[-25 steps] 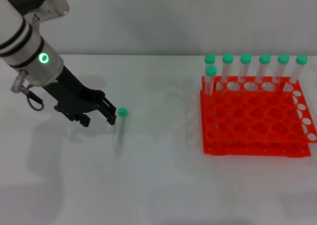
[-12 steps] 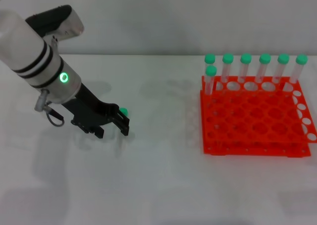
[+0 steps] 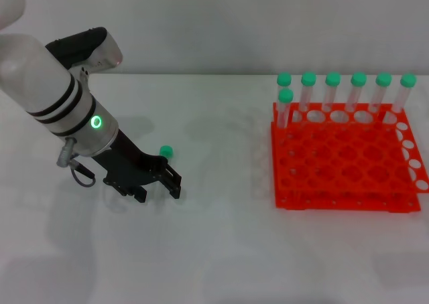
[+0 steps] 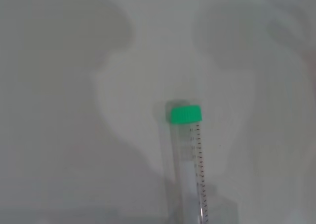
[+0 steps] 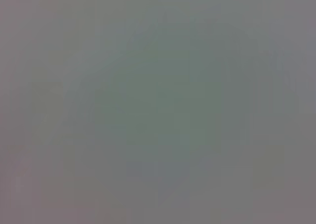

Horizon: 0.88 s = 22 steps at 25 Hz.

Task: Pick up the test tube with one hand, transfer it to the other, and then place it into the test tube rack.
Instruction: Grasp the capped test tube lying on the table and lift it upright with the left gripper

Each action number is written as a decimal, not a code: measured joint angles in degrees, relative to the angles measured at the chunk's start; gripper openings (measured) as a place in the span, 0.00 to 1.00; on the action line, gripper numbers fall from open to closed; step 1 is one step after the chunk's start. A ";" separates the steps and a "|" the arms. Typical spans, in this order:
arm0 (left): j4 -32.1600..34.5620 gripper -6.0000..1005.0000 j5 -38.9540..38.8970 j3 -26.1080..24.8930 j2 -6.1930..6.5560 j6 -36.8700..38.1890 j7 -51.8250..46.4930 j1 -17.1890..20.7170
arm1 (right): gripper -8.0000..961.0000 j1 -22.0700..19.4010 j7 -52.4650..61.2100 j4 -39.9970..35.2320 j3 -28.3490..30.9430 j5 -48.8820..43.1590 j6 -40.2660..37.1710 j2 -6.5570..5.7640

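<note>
So the test tube [image 3: 165, 158] is lying flat on the white table [image 3: 214, 250], off to the robot's left and well apart from the rack. From the head camera you mostly just catch its green cap [image 3: 165, 151] poking out past the gripper; the clear body is hidden under the fingers. The left wrist camera shows it way better: cap, graduation marks down the side, lying on the surface with nothing pinching it that I can see.

The left gripper [image 3: 159, 185] is down low right over the tube body, tilted toward the table. The fingers look spread, straddling the tube rather than clamped on it, so I'd call it open and not holding anything yet.

The right gripper isn't in the head view at all, and its wrist camera is just flat grey, so no idea where it's parked.

The orange-red test tube rack [image 3: 345, 167] sits on the right with seven green-capped tubes [image 3: 345, 93] standing along its far edge, lots of free holes in front.

My read: we're at the very first step, the pickup. Next move probably needs the fingers to settle either side of the tube and close gently, since a round tube on a slick table will roll or squirt out if the pinch is off-centre. Then lift and bring it toward the middle for the handover.
</note>
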 joint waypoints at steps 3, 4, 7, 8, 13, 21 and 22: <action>-0.18 0.58 0.05 0.00 0.00 -0.01 -0.04 0.07 | 0.91 0.05 0.00 0.00 -0.07 -0.05 0.02 0.00; -0.37 0.58 0.10 0.05 0.00 -0.09 -0.05 0.06 | 0.91 0.06 0.00 0.00 -0.02 -0.05 0.06 0.00; -1.21 0.58 0.41 0.56 0.00 -0.38 -0.05 0.00 | 0.91 0.14 -0.04 0.00 0.20 -0.07 0.84 0.00; -1.30 0.57 0.46 0.66 0.00 -0.41 -0.05 0.00 | 0.91 0.19 -0.05 0.00 0.21 -0.07 1.22 0.00; -1.37 0.57 0.52 0.80 -0.05 -0.43 -0.03 0.12 | 0.91 0.42 -0.57 -0.07 -0.14 -0.11 1.64 0.00; -1.48 0.49 1.16 0.78 -0.18 -0.65 -0.05 0.98 | 0.91 0.43 -0.96 -0.10 -0.21 -0.11 1.51 0.00; -1.48 0.45 1.21 0.78 -0.14 -0.70 -0.05 1.15 | 0.91 0.43 -0.96 -0.09 -0.20 -0.11 1.51 0.00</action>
